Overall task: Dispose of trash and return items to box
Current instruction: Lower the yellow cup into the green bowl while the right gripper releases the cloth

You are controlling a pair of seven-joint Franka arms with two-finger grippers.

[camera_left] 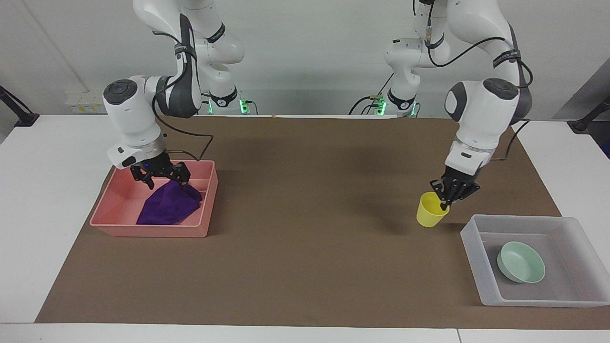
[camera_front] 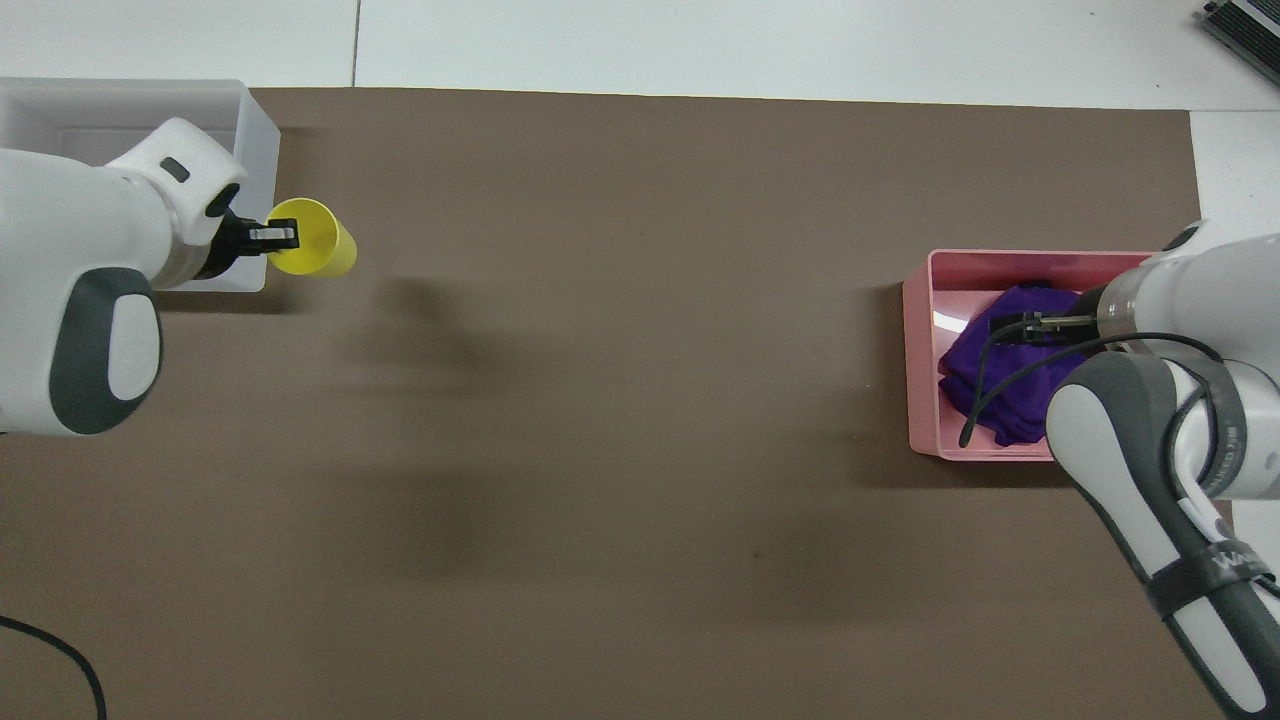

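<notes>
Facing view: left tool (camera_left: 448,196) pinching yellow cup (camera_left: 430,210) aloft beside box (camera_left: 529,259)

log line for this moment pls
left gripper: shut on cup, near box | right gripper: open over rag in bin

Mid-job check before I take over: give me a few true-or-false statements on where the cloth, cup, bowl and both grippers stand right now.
1. The purple cloth lies in the pink bin. True.
2. The right gripper is shut on the cloth. False: it is open just above the cloth.
3. The left gripper grips the yellow cup by its rim. True.
4. The cup already stands inside the translucent tray. False: it is over the brown mat, beside the tray.
5. The mint-green bowl sits in the tray. True.
6. The bowl is in the pink bin. False: the bin holds only the cloth.
</notes>
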